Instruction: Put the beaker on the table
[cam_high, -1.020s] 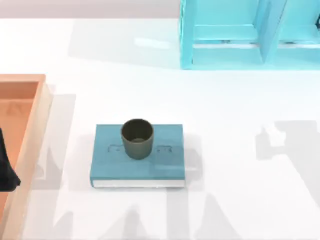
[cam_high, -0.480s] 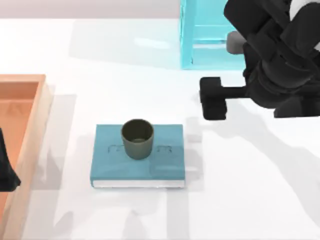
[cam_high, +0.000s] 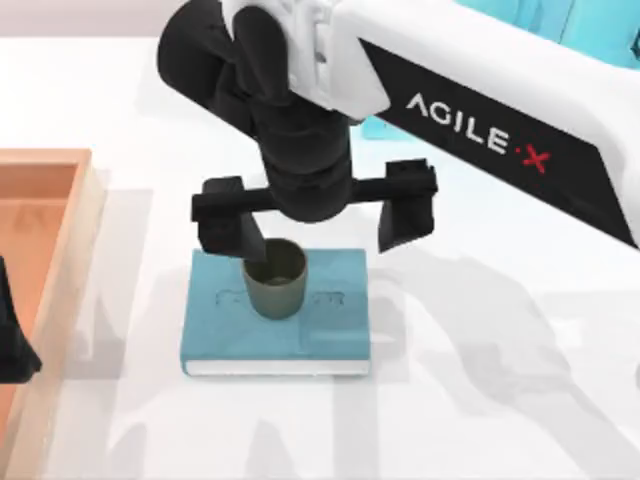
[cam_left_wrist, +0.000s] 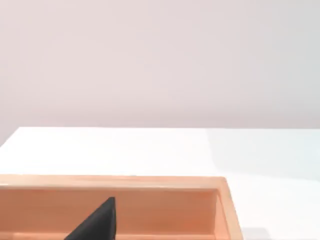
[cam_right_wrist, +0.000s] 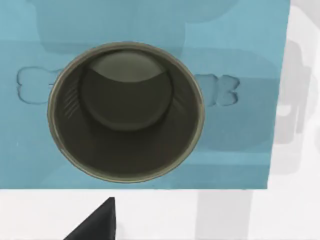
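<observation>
overhead view, right wrist looking straight down

Right gripper spread wide above the beaker on the book

At frame centre the right gripper (cam_high: 315, 222) hangs over the beaker (cam_high: 275, 279), fingers (cam_high: 228, 218) parted wide to left and right; the left one overlaps the cup's rim in this view. The beaker stands upright on a teal book (cam_high: 275, 335) lying on the table (cam_high: 500, 400). An orange tray (cam_high: 60, 260) sits at the left edge, the left gripper (cam_high: 12, 335) dark beside it.
</observation>
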